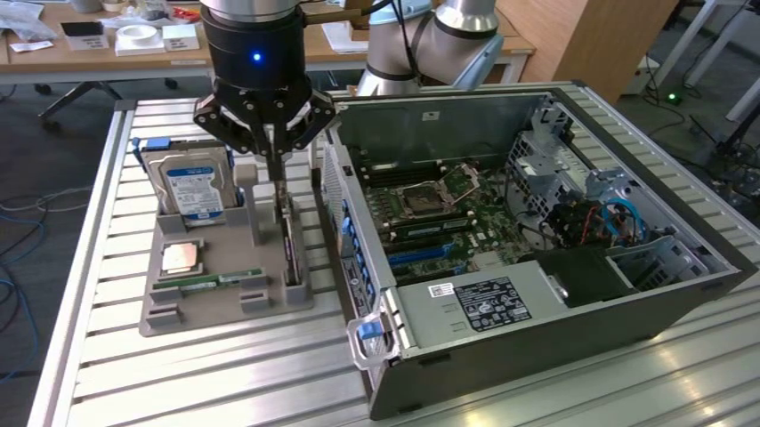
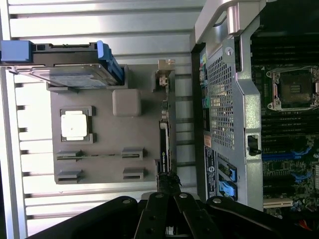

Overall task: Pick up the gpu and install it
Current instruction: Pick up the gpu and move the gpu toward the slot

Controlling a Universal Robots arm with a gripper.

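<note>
The black multi-fingered claw points straight down with its jaws drawn fully together, pinching the top edge of the gpu, a thin, flat, dark card with a silver metal bracket at one end. The card stands on edge directly beneath the claw, seated in a slot of the grey moulded plastic holder.

Just beside the claw, toward the exterior view's left, a silver hard drive with a blue-and-white label stands upright in the same holder. Below and to that side lie a square silver processor chip and a narrow green RAM stick.

On the claw's other side, close by, an open black and silver computer case rests on the ribbed aluminium table.
</note>
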